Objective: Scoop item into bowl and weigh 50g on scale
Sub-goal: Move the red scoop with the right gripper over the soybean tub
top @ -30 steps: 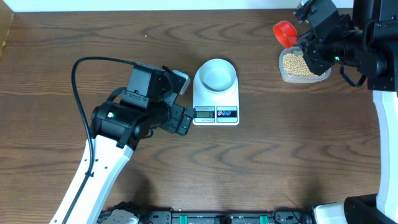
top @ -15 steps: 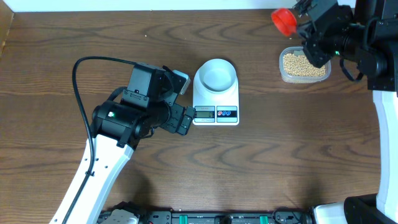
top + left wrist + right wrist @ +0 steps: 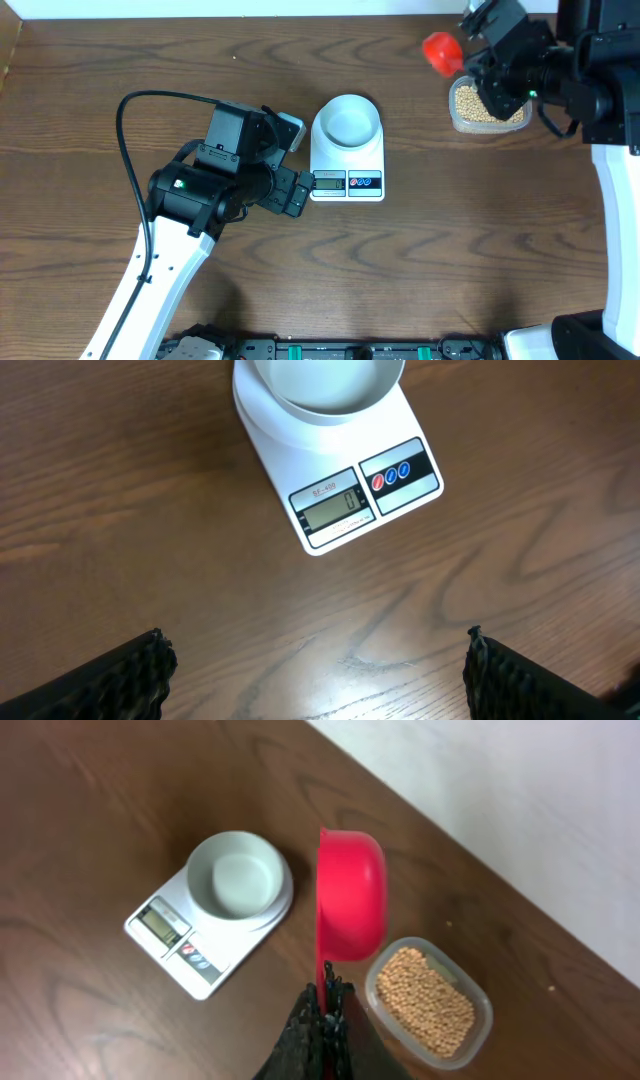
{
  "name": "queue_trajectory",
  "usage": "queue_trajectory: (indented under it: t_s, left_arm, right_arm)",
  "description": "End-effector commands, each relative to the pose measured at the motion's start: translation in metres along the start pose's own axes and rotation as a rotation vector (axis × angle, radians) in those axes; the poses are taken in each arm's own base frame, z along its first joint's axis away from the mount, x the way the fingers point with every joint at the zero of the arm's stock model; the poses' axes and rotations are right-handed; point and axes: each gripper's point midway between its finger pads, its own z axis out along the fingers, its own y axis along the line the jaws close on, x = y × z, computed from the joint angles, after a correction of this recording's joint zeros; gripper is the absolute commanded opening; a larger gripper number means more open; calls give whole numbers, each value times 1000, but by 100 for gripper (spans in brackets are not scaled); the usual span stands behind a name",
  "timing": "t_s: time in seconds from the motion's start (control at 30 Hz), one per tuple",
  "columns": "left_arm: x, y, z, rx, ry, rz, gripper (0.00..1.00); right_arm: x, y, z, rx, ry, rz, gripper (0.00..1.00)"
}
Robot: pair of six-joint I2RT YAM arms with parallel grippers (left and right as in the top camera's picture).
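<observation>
The pale bowl (image 3: 347, 120) (image 3: 325, 385) (image 3: 239, 879) sits empty on the white scale (image 3: 347, 178) (image 3: 345, 500) (image 3: 175, 945) at mid-table. Tan beans (image 3: 485, 103) (image 3: 425, 1001) fill a clear plastic tub at the back right. My right gripper (image 3: 478, 52) (image 3: 325, 1000) is shut on the handle of a red scoop (image 3: 438, 51) (image 3: 351, 893), held in the air just left of the tub; the scoop is turned on its side and I cannot see into it. My left gripper (image 3: 296, 192) (image 3: 318, 670) stands open just left of the scale's display, nothing between its fingers.
The clear tub (image 3: 452, 110) (image 3: 478, 1040) stands near the table's back edge, by a pale wall (image 3: 520, 810). A black cable (image 3: 130, 150) loops over the left arm. Bare wood (image 3: 450, 260) lies in front of the scale.
My right gripper has carried the red scoop slightly leftward, away from over the tub. The left arm, bowl and scale have not moved.
</observation>
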Motion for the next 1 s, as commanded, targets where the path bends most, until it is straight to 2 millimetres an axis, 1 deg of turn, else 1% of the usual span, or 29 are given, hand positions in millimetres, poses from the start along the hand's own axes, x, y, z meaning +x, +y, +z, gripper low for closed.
queue_trajectory:
  t_s: [0.0, 0.07, 0.13, 0.23, 0.37, 0.5, 0.6, 0.73, 0.83, 0.97]
  left_arm:
    - [2, -1, 2, 10, 11, 4, 95]
    - [2, -1, 2, 10, 11, 4, 95]
    - [2, -1, 2, 10, 11, 4, 95]
    - [2, -1, 2, 10, 11, 4, 95]
    - [2, -1, 2, 10, 11, 4, 95]
    - [2, -1, 2, 10, 11, 4, 95]
    - [2, -1, 2, 10, 11, 4, 95]
    - [2, -1, 2, 10, 11, 4, 95]
    - [2, -1, 2, 10, 11, 4, 95]
    - [2, -1, 2, 10, 11, 4, 95]
  right_arm:
    - [-2, -3, -2, 27, 3, 40, 1]
    - [4, -19, -3, 120, 36, 133, 1]
    - [6, -29, -5, 179, 43, 208, 1]
    - [5, -33, -6, 202, 31, 261, 1]
    - [4, -45, -7, 269, 23, 320, 1]
    - [9, -47, -3, 276, 40, 372, 1]
    - [17, -46, 4, 270, 83, 382, 1]
    - [36, -54, 15, 292, 174, 356, 1]
    - [46, -66, 26, 293, 217, 323, 1]
    - [55, -86, 47, 310, 237, 360, 1]
